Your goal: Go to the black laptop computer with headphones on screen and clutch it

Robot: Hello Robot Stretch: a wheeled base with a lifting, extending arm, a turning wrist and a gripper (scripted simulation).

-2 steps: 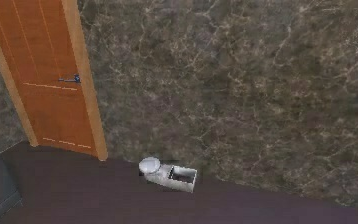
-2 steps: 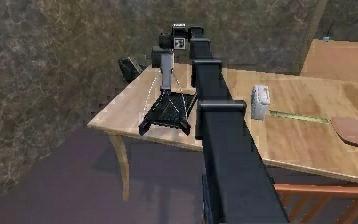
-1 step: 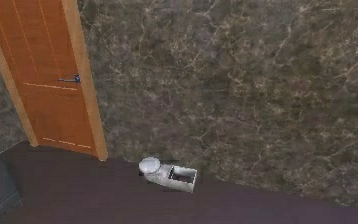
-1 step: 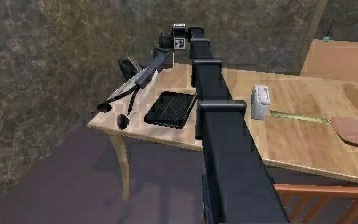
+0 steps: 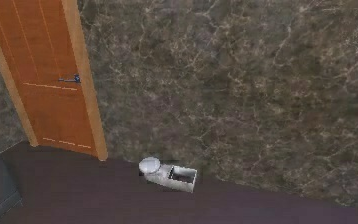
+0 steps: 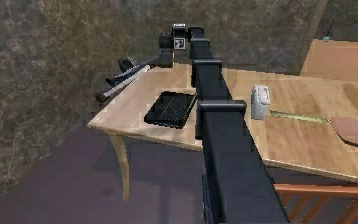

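Arm side view: a wooden chair rail (image 6: pixel 322 190) sits at 5 o'clock. The dark arm (image 6: pixel 222 130) rises from 6 o'clock over a pale wooden table (image 6: pixel 287 150). The black laptop (image 6: pixel 172 107) lies flat on the table near the picture's centre, just beside the arm at its 9 o'clock. At the arm's 3 o'clock stands a small white boxy thing (image 6: pixel 259 101), then a thin yellow stick (image 6: pixel 299 117) and a reddish paddle (image 6: pixel 353 129). Farther out, at 11 o'clock, the gripper (image 6: pixel 147 62) hangs at the table's far corner, a long grey-and-black thing (image 6: pixel 117 85). I cannot tell how its fingers stand, or whether it holds anything.

Forward view: a small white-and-grey thing (image 5: pixel 167 173) lies on the dark floor at 6 o'clock, below a marbled wall (image 5: pixel 247 80). An orange door (image 5: pixel 52 70) stands at 10 o'clock.
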